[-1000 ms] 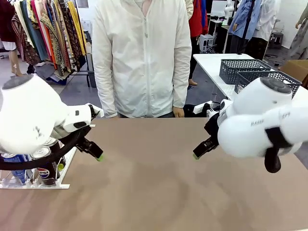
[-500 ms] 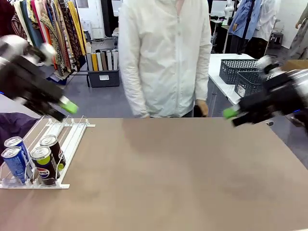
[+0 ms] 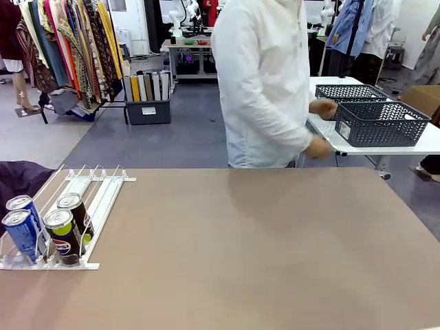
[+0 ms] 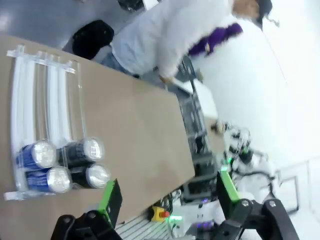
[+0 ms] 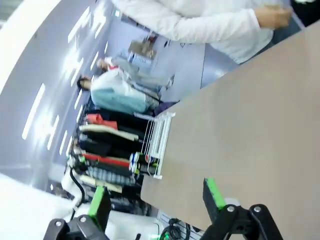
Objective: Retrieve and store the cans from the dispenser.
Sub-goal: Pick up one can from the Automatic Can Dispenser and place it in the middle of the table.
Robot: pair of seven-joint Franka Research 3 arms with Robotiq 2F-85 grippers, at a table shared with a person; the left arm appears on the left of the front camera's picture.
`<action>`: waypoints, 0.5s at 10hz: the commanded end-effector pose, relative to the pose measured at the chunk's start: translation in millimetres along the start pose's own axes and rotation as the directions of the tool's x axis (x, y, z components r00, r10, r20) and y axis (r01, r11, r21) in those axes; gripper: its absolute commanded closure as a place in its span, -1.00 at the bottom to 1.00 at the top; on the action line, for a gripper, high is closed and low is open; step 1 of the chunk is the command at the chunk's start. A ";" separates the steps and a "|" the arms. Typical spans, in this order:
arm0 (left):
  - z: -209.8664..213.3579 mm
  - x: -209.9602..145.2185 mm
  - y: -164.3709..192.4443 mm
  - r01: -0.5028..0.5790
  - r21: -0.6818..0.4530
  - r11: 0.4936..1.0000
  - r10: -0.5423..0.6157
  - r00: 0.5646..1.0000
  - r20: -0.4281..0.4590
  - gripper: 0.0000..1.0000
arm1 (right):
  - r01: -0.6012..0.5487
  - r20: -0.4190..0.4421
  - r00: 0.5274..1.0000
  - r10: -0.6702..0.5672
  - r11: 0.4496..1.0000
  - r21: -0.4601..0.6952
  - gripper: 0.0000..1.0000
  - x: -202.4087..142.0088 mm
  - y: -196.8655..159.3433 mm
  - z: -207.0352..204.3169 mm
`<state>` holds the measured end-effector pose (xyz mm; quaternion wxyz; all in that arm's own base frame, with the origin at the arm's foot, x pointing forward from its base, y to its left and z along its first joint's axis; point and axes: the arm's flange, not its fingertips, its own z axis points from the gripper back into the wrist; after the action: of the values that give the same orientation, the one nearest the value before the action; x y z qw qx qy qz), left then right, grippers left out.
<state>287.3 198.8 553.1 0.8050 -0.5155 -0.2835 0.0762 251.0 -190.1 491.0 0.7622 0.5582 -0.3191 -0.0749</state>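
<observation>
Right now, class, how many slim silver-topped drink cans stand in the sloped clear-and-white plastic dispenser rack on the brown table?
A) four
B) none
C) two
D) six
A: two blue-and-white cans and two black cans are bunched at the low front end of the dispenser, against its white stoppers.

In the front view the dispenser (image 3: pixel 103 196) runs off the picture's left edge, the rear cans (image 3: pixel 71 204) are half hidden behind the front pair, and the person (image 3: pixel 265 96) is cut off by the top edge. In the right wrist view the can labels are too small and blurred to read. In the left wrist view the person is a soft blur.
</observation>
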 end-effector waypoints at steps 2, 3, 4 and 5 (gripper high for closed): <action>-4.0 -5.6 39.8 -0.110 0.133 0.985 0.088 0.983 0.160 -1.00 | -0.031 0.050 0.998 0.032 0.999 -0.007 -1.00 -68.6 -23.4 -38.6; 14.6 -2.5 24.6 -0.058 0.024 0.998 0.057 0.996 0.071 -1.00 | 0.027 0.043 0.999 -0.027 1.000 0.001 -1.00 -2.7 -17.2 13.8; 14.6 -2.5 24.6 -0.058 0.024 0.998 0.057 0.996 0.071 -1.00 | 0.027 0.043 0.999 -0.027 1.000 0.001 -1.00 -2.7 -17.2 13.8; 14.6 -2.5 24.6 -0.058 0.024 0.998 0.057 0.996 0.071 -1.00 | 0.027 0.043 0.999 -0.027 1.000 0.001 -1.00 -2.7 -17.2 13.8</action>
<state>282.7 220.9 528.2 0.8056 -0.4986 -0.2908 0.1334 245.8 -204.8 468.3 0.7582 0.5589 -0.3192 -0.1039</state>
